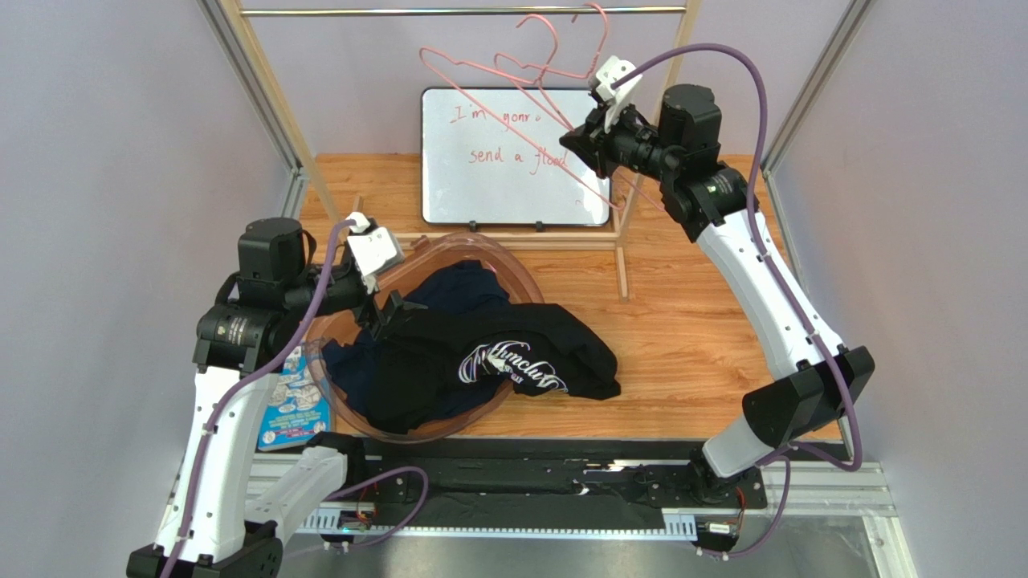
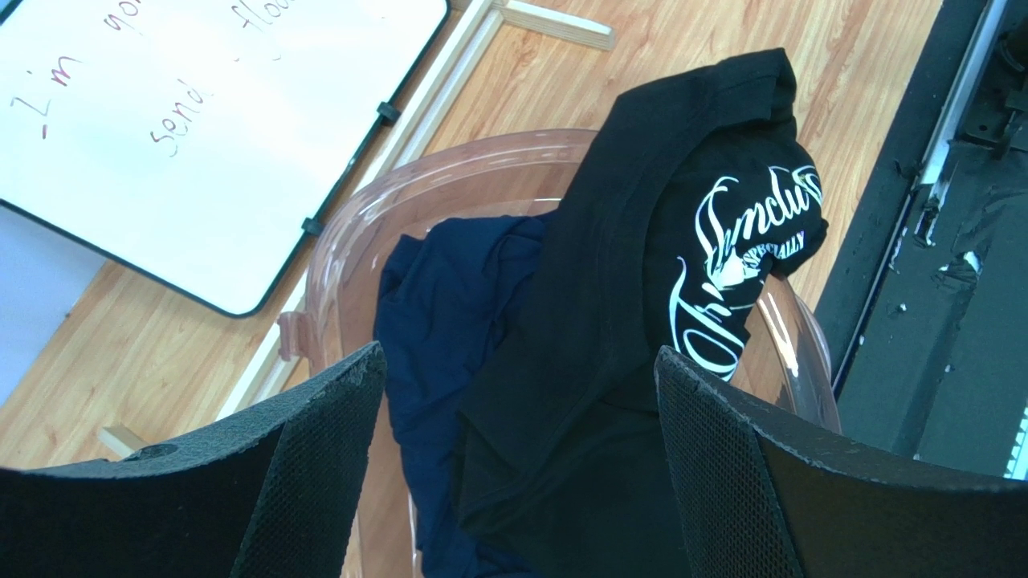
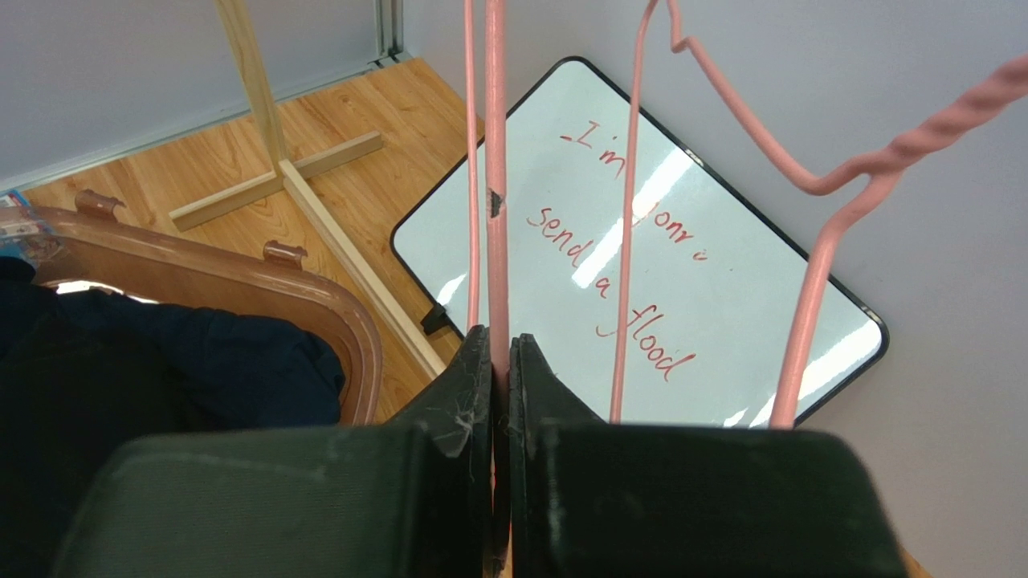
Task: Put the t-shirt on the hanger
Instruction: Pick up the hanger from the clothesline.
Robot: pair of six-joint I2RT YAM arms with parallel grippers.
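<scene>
Pale grey walls stand around a wooden surface (image 1: pixel 688 325), and a whiteboard (image 1: pixel 507 157) with red writing leans at the back. A thin metal rail (image 1: pixel 459 10) runs across the top of a wooden rack (image 1: pixel 272 102). The hanger (image 1: pixel 501 82), made of thin pink wire, is up by that rail. The right tool (image 1: pixel 577 135) is high up at the back, in front of the whiteboard. It is pinched tight on one wire of the hanger (image 3: pixel 495 181). In the right wrist view the two fingers (image 3: pixel 465 397) squeeze the wire with no gap. More pink hanger wire (image 3: pixel 806 313) hangs just beside it. A see-through brown basket (image 1: pixel 507 247) sits on the left part of the surface. The t-shirt (image 1: pixel 483 355) is black with curly white letters on it. It lies in the basket, and part of it flops over the right rim onto the wood. It is well apart from the hanger. A dark navy garment (image 1: pixel 465 287) lies in the basket too, partly under the t-shirt and toward the back. The left tool (image 1: pixel 389 316) hangs over the left side of the basket with its fingers (image 2: pixel 314 458) spread wide. It holds nothing. The left wrist view looks between those fingers at the t-shirt (image 2: pixel 603 313) and the navy garment (image 2: pixel 447 301) below. The tool does not touch the cloth. A blue picture card (image 1: pixel 290 410) lies on the surface to the left of the basket, under the left arm.
</scene>
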